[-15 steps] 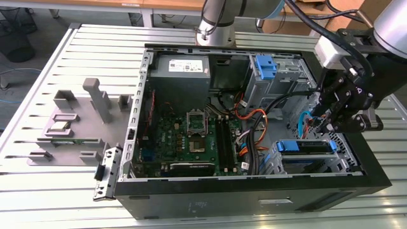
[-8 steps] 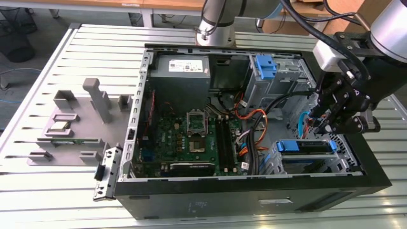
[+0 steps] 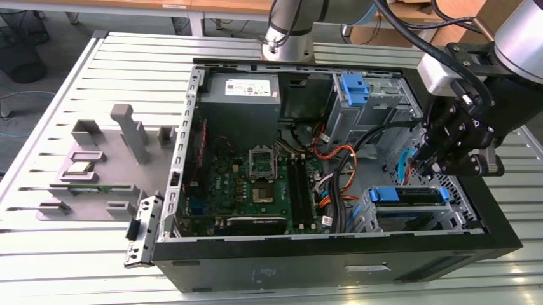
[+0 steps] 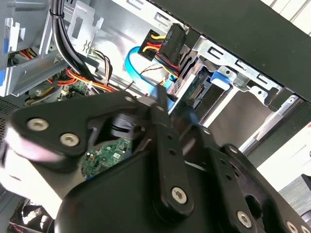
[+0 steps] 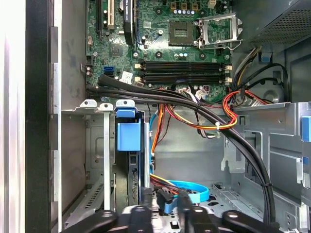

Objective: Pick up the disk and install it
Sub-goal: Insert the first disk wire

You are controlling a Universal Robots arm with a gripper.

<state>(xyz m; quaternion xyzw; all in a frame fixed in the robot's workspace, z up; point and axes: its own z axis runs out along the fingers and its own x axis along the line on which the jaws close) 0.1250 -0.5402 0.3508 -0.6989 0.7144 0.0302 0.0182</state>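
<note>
Slatted metal table [image 3: 127, 58], wooden desk [image 3: 136, 5]

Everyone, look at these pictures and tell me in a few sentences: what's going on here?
A robot arm has its gripper down inside an open computer case that lies on a slatted table. It hangs close above the drive cage at the exterior view's right, where the disk in its blue carrier sits in a slot. The gripper is not touching the disk.

Nothing legible — no text can be read.
</note>
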